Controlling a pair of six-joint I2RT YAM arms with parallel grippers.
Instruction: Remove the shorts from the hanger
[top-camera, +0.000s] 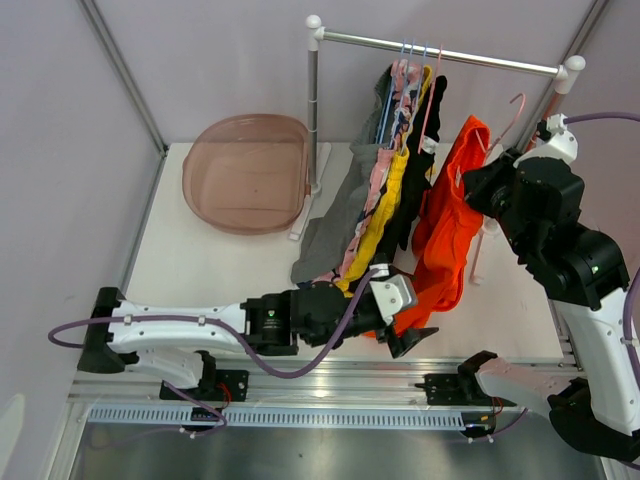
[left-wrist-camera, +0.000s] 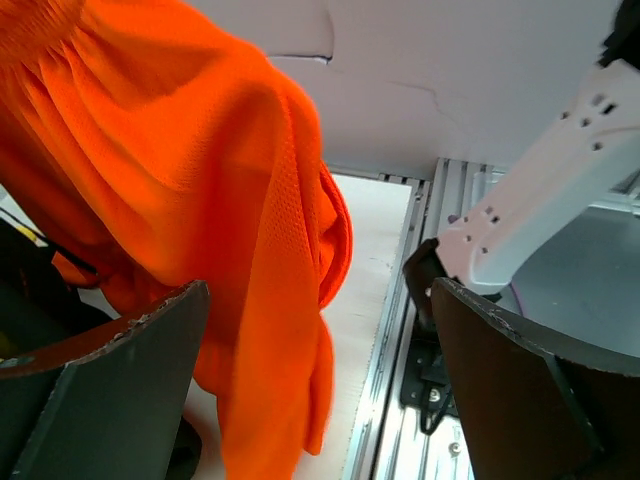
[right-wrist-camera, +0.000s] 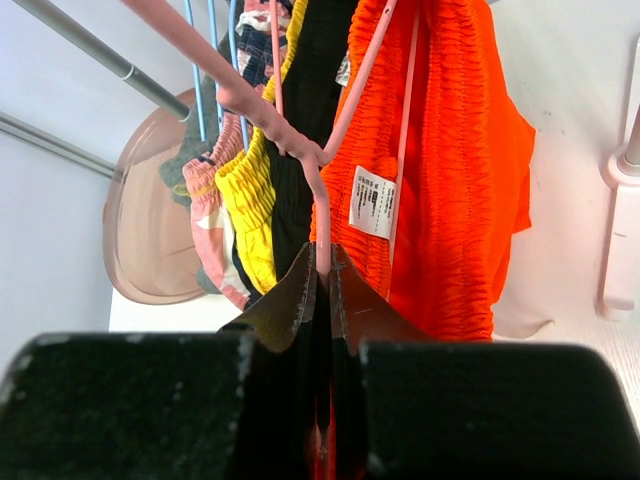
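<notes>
A pink see-through basin (top-camera: 245, 175) is sitting at the far left of the table (top-camera: 200, 270), with only its own bare bottom showing inside. To its right, grey shorts (top-camera: 335, 225), pink patterned shorts (top-camera: 373, 185), yellow shorts (top-camera: 388, 205) and black shorts (top-camera: 418, 195) are hanging packed together from the rack's rail (top-camera: 470, 56). Their hems are trailing onto the table. Further right, orange shorts (top-camera: 445, 235) are hanging apart from the others on a pink hanger (right-wrist-camera: 255, 105), whose hook is showing below the rail. The left gripper (left-wrist-camera: 320, 300) is reaching along the near edge to the orange hem. Its jaws are spread wide, with the cloth drooping between them. The right gripper (right-wrist-camera: 325, 275) is pinching the hanger's wire just beside the orange waistband, jaws pressed tight on it.
</notes>
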